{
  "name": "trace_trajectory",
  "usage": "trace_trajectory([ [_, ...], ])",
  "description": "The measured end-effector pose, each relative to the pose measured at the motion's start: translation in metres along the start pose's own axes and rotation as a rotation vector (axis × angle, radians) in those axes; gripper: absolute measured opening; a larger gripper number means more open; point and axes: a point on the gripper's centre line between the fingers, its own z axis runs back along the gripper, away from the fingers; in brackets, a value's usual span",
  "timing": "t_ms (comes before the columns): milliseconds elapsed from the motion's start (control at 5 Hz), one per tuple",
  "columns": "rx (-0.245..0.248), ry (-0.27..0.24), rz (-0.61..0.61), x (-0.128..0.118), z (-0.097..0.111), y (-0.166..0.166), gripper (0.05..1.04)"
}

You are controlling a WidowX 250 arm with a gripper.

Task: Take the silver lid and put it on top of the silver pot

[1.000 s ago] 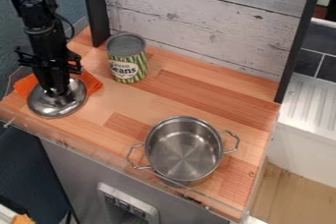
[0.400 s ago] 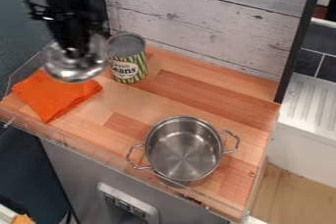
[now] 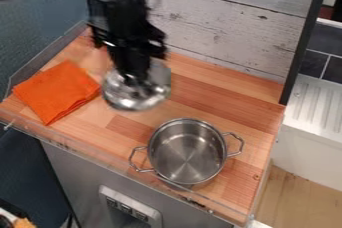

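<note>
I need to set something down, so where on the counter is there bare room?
The widest bare wood lies between the backboard and the pot. A smaller patch lies between the orange cloth and the pot, near the front edge. It's crowded behind that, where the gripper holds the lid.

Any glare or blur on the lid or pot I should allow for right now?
Camera view: lid and gripper blurred, bright highlights on the lid, grip detail hard to read; pot shows pale reflections fanning across its base, but rim and handles read clearly; cloth free of glare.
</note>
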Motion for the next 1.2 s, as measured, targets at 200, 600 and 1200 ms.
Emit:
trace_trajectory([
  [200,-0.026,0.012,-0.102,-0.005,-0.01,-0.032,0.278],
  [600,-0.022,0.076,-0.263,-0.008,-0.033,-0.062,0.278],
  [1200,-0.028,0.133,-0.33,-0.02,-0.058,-0.076,0.34],
])
